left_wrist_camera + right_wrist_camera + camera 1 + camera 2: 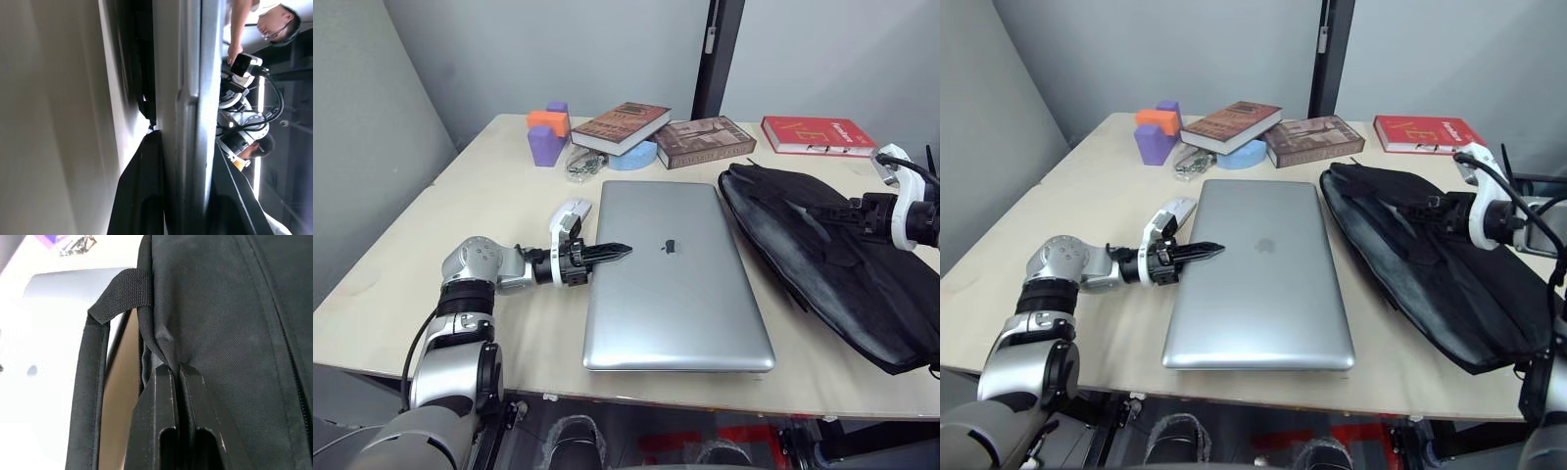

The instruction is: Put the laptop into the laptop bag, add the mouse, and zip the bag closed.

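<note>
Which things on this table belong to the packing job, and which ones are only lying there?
For the job:
laptop, closed, mid-table
laptop bag, beside it
white mouse, at the laptop's far left corner

Just lying about:
three books along the far edge
purple and orange blocks
pale blue round thing under one book

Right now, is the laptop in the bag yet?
Not yet. The laptop is held up off the table, outside the bag. The left gripper clamps its edge and the right gripper pinches the bag's fabric. The mouse and zipping remain.
</note>
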You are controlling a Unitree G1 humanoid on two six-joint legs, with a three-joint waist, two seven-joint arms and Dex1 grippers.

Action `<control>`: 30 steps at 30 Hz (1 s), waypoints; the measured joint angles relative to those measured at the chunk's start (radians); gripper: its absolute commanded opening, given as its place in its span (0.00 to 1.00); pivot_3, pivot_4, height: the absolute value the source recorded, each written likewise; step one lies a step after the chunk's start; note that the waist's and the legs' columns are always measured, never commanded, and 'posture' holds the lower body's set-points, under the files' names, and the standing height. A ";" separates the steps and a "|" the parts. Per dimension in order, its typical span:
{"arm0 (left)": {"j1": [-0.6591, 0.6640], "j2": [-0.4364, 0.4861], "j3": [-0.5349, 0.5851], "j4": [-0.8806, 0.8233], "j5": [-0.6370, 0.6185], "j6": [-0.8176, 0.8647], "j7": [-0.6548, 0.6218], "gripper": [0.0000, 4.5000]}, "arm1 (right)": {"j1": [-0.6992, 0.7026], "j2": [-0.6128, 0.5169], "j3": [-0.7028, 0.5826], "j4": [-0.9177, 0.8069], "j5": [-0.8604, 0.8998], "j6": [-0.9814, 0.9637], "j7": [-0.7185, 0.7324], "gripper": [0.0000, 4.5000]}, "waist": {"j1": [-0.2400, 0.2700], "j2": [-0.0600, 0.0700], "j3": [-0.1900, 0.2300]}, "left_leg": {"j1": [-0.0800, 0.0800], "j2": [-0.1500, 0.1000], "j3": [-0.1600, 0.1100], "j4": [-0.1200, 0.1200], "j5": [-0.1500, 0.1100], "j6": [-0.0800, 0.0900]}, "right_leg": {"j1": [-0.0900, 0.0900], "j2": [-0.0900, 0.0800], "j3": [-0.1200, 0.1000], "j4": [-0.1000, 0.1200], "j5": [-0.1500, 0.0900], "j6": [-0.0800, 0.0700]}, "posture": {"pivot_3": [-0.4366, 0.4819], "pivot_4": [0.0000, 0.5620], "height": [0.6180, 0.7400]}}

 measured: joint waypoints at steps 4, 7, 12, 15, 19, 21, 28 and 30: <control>-0.001 -0.040 0.026 0.001 -0.036 0.000 0.060 0.07 | -0.002 0.018 -0.006 0.007 0.070 0.000 -0.075 0.01 | 0.005 0.000 0.000 | 0.000 0.000 0.000 0.000 0.000 0.000 | 0.000 0.000 0.000 0.000 0.000 0.000 | 0.48 0.27 0.92; -0.014 -0.053 0.033 0.026 -0.094 0.000 0.102 0.07 | 0.005 0.033 -0.010 0.001 0.125 0.000 -0.133 0.01 | 0.006 0.000 0.000 | 0.000 0.000 0.000 0.000 0.000 0.000 | 0.000 0.000 0.000 0.000 0.000 0.000 | 0.48 0.27 0.92; -0.029 -0.057 0.043 0.039 -0.144 -0.001 0.168 0.07 | 0.025 0.052 -0.033 -0.006 0.200 0.000 -0.218 0.01 | 0.007 0.000 0.000 | 0.000 0.000 0.000 0.000 -0.001 -0.002 | 0.000 0.000 0.000 0.000 0.001 0.001 | 0.48 0.27 0.92; -0.029 -0.109 0.078 0.059 -0.123 -0.025 0.237 0.07 | 0.026 0.070 -0.056 -0.019 0.266 0.000 -0.281 0.01 | 0.006 0.000 0.000 | 0.000 -0.001 0.000 0.000 -0.001 -0.002 | 0.000 0.000 0.000 -0.001 0.001 0.002 | 0.48 0.27 0.92; -0.029 -0.193 0.096 0.070 -0.098 -0.084 0.309 0.07 | 0.026 0.113 -0.085 -0.034 0.377 0.000 -0.384 0.01 | 0.007 0.000 0.000 | -0.001 -0.001 0.000 0.000 0.000 -0.001 | 0.000 -0.001 0.000 -0.002 0.003 0.005 | 0.48 0.27 0.92; -0.030 -0.221 0.105 0.070 -0.097 -0.095 0.326 0.07 | 0.026 0.132 -0.101 -0.034 0.428 0.000 -0.441 0.01 | 0.006 0.000 0.000 | -0.001 -0.001 0.000 0.000 0.000 -0.001 | 0.000 -0.001 0.000 -0.002 0.003 0.005 | 0.48 0.27 0.92; -0.043 -0.286 0.109 0.081 -0.064 -0.148 0.361 0.07 | 0.037 0.253 -0.147 -0.044 0.661 -0.014 -0.719 0.01 | 0.002 0.001 0.000 | -0.001 -0.001 0.000 0.000 0.000 -0.001 | 0.000 -0.001 0.001 -0.002 0.004 0.008 | 0.48 0.27 0.92; -0.047 -0.309 0.106 0.091 -0.047 -0.182 0.367 0.07 | 0.099 0.255 -0.116 -0.056 0.829 -0.099 -0.853 0.01 | 0.007 0.001 -0.001 | -0.001 -0.002 0.000 0.000 -0.001 -0.001 | 0.000 -0.002 0.001 -0.003 0.004 0.008 | 0.48 0.27 0.92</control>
